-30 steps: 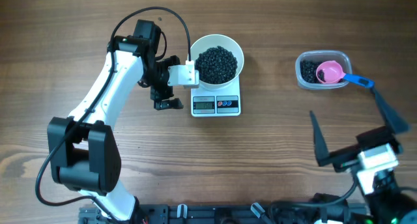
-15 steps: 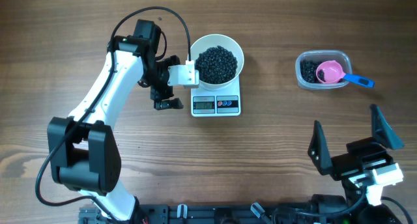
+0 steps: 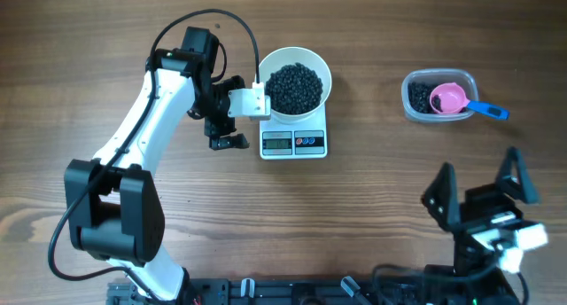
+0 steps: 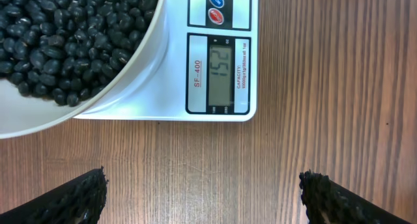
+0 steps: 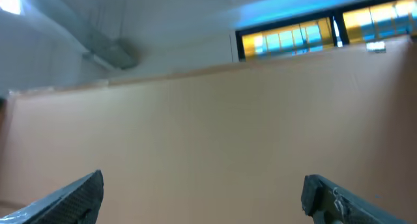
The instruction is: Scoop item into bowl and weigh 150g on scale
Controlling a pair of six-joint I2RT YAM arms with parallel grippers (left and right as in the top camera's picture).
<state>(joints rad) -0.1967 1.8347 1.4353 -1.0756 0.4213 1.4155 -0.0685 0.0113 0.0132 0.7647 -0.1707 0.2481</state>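
On the wooden table [image 3: 372,199] the empty, spread right gripper [image 3: 479,161] has retreated to the near edge from the pink scoop [image 3: 449,98] in its clear tub [image 3: 415,110]; tiny black beads [image 3: 295,86] fill the round white bowl [image 3: 314,62] on the white scale [image 3: 294,143] beside the open left gripper [image 3: 232,112], so scooping seems done.

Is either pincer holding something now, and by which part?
Nothing is held. The left pincer is open beside the scale; the right pincer is open, away from the scoop.

Robotics lab; robot arms [image 3: 146,128] at wood-grain table [image 3: 381,190]; bare partition wall [image 5: 208,139]; ceiling duct [image 5: 107,51]
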